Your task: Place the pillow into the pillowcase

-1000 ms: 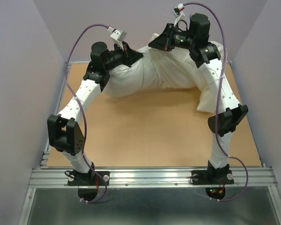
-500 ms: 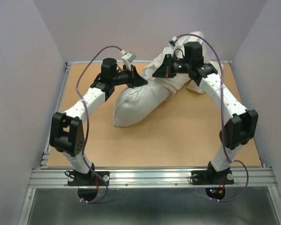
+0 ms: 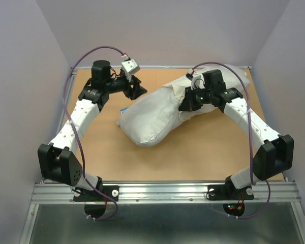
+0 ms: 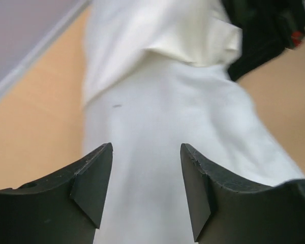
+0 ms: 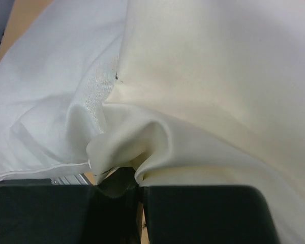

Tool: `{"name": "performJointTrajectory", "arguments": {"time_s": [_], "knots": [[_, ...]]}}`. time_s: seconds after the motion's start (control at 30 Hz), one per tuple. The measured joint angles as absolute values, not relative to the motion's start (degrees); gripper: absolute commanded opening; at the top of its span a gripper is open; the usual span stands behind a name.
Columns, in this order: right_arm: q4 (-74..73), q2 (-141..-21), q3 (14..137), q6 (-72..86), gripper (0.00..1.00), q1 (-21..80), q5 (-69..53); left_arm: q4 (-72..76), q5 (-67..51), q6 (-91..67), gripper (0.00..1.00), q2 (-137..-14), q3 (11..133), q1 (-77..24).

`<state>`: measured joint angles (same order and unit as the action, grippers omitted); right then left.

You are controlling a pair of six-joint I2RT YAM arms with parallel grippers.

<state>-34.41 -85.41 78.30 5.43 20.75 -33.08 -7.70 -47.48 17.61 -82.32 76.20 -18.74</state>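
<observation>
Two pincers matter here, and only one is holding on. The pillow [image 3: 145, 122] lies on the worktop [image 3: 193, 152] with its long axis on a diagonal, from the near left up toward the far right. Its far-right part sits inside the pillowcase [image 4: 157, 25], while the plump greyish-white near-left part is bare.

We see the left pincer [image 4: 146, 150] just beside the bare part, on its far-left flank, looking along the pillow toward the cream rim of the case. Its jaws stand apart and hold nothing. The pillow fabric shows between the fingers and beyond them, and we cannot tell whether a tip brushes it.

Our right pincer [image 3: 187, 105] is across the cushion at the rim. From its own camera it is clamped tight on a bunched fold of the cream fabric, right where the case meets the pillow.

We judge the left arm the nearer one to the bare end. With the case pinned at its mouth by the right arm, what counts is that the bare end lies down the axis, nearward from the left pincer. A push or a fresh grip there would have to run along the diagonal toward the far right. A sideways shove would only roll the cushion.
</observation>
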Motion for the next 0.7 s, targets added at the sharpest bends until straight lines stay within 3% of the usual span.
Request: {"name": "performJointTrajectory", "arguments": {"time_s": [0.07, 0.1, 0.17, 0.2, 0.23, 0.37, 0.5, 0.63, 0.7], "knots": [[-35.14, -85.89, 77.23, 5.15, 0.00, 20.75, -32.56, -7.90, -44.77, 21.08, 0.69, -82.67, 78.32, -15.92], [-35.59, -85.89, 76.88, 5.02, 0.05, 20.75, -32.45, -8.32, -42.98, 23.68, 0.69, -83.15, 79.70, -15.07], [-36.47, -85.89, 76.44, 4.51, 0.18, 20.75, -32.47, -11.33, -42.37, 25.93, 0.70, -85.84, 83.88, -14.98], [-37.32, -85.89, 76.29, 3.53, 0.35, 20.75, -32.64, -13.17, -42.41, 26.68, 0.70, -88.23, 86.87, -15.03], [-38.15, -85.89, 76.29, 2.85, 0.43, 20.75, -32.86, -14.39, -42.41, 27.27, 0.71, -91.39, 90.72, -15.05], [-49.43, -86.43, 79.48, -3.49, 0.57, 20.75, -32.67, -16.91, -43.38, 22.79, 0.72, -95.94, 88.31, -13.37], [-55.55, -89.78, 94.30, -3.99, 0.66, 20.75, -29.82, -18.50, -42.87, 14.04, 0.77, -94.08, 76.44, -9.04], [-53.82, -96.38, 114.48, -2.20, 0.66, 21.32, -25.39, -19.35, -42.76, 4.69, 0.92, -92.71, 70.61, -4.62], [-52.56, -100.03, 119.63, -2.17, 0.65, 22.41, -21.56, -19.18, -42.52, 1.04, 0.93, -91.70, 69.82, -2.42]]}}
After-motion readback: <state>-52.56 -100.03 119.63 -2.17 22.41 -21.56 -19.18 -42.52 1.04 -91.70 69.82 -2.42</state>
